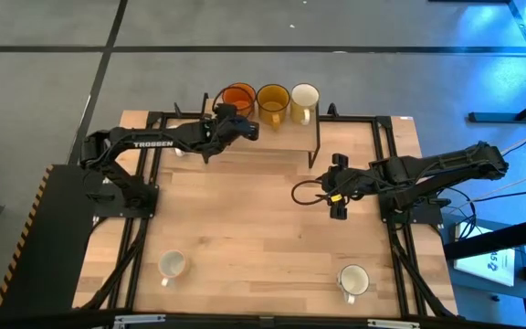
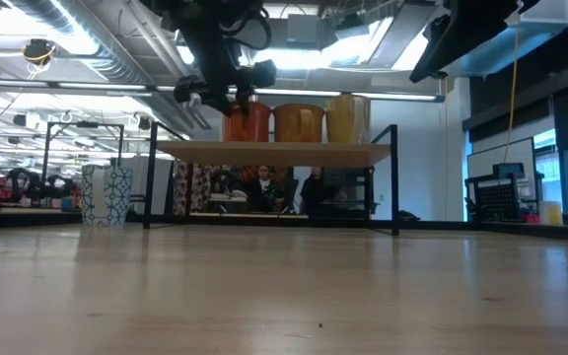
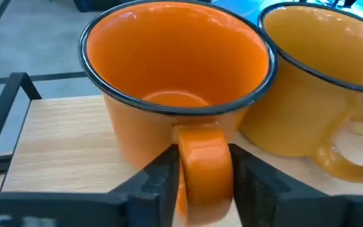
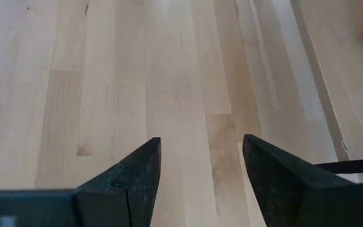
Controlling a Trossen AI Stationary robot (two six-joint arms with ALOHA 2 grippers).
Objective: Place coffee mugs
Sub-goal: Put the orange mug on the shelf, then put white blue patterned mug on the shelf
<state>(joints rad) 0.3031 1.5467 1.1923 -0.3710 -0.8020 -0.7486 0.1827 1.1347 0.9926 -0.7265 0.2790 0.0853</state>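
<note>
Three mugs stand upright in a row on a raised wooden shelf (image 1: 272, 137) at the table's far edge: a bright orange mug (image 1: 238, 95), an amber-brown mug (image 1: 273, 99) and a cream-yellow mug (image 1: 304, 98). Two white mugs (image 1: 172, 265) (image 1: 352, 280) stand on the table near its near edge; a third shows in part left of the shelf. My left gripper (image 1: 245, 123) is at the orange mug (image 3: 169, 69), opening around its handle. My right gripper (image 1: 338, 187) hovers open over bare table right of centre (image 4: 200, 157). My left gripper has the orange mug's handle (image 3: 203, 161) between its two fingers (image 3: 159, 180), one on each flat side of the loop. The fingers come from the table's near side, roughly level. The mug stands upright with its base on the shelf (image 3: 55, 132), next to the amber-brown mug (image 3: 320, 82).
The shelf has a black metal frame (image 1: 316, 137) with legs on the table (image 2: 394, 177). Black rails run along the table's left and right sides. A black cable loop (image 1: 304, 194) lies by my right gripper. Bare wood lies in the table's middle (image 1: 245, 219). People sit in the room behind (image 2: 259, 187).
</note>
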